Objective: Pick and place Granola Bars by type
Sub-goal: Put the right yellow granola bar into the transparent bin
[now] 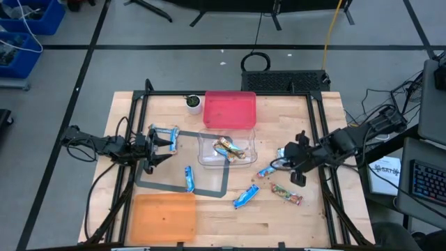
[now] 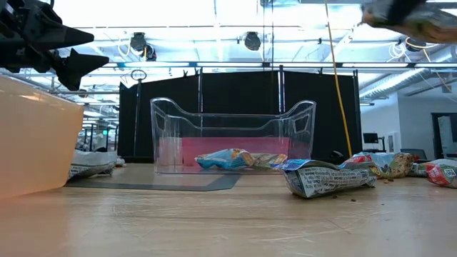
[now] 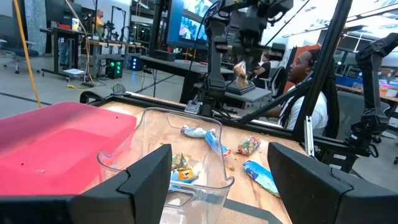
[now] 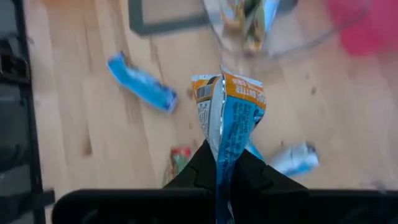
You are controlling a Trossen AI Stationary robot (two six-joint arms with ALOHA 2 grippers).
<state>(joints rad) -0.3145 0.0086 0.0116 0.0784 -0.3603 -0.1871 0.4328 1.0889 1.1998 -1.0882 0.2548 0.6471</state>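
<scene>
Right gripper (image 4: pixel 219 163) clamped on a blue-orange bar (image 4: pixel 231 112), lifted clear of the table, right of the clear bin (image 1: pixel 226 148). I read this as the carry step: bar picked, not yet dropped. Next I'd swing it over the right container and let go; which one takes this type I can't tell. Loose bars below it: a blue one (image 4: pixel 142 83), a red-green one (image 4: pixel 179 159), another blue (image 4: pixel 296 157). The clear bin holds a few bars already. Left gripper (image 1: pixel 155 145) hovers over the far-left bars (image 1: pixel 166 135), fingers (image 3: pixel 146 180) apart, empty. Beyond: red bin (image 1: pixel 230 109), white cup; orange bin (image 1: pixel 164 217) at the near left. Held bar's lower end hidden between the fingers.
</scene>
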